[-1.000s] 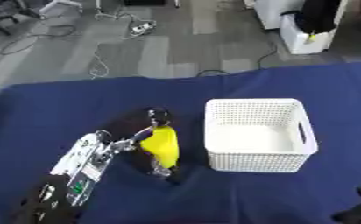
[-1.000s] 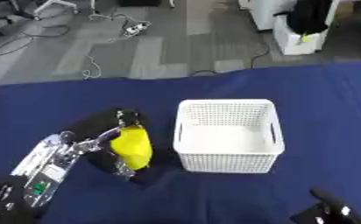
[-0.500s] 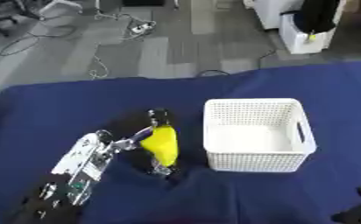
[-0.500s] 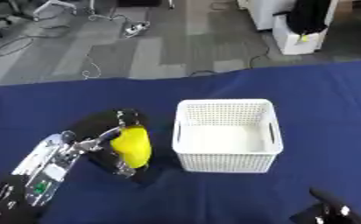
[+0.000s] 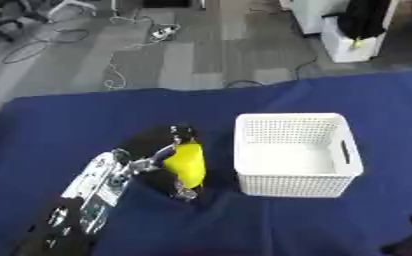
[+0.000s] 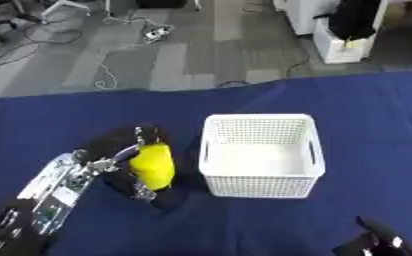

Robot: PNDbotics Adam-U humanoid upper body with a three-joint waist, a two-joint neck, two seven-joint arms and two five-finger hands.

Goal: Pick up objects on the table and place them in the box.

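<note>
The left hand (image 5: 161, 157) is wrapped around a yellow thing (image 5: 188, 164); next it should go over the white basket (image 5: 295, 119) just beside it, then let go

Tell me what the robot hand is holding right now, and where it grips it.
The left robot hand holds a yellow object, fingers wrapped around its top and bottom ends.

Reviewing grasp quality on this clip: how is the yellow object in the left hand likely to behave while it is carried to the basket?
The yellow object looks smooth and rounded, so it may slip or turn in the left hand. It seems small beside the white basket, so probably light. Its material cannot be told.
</note>
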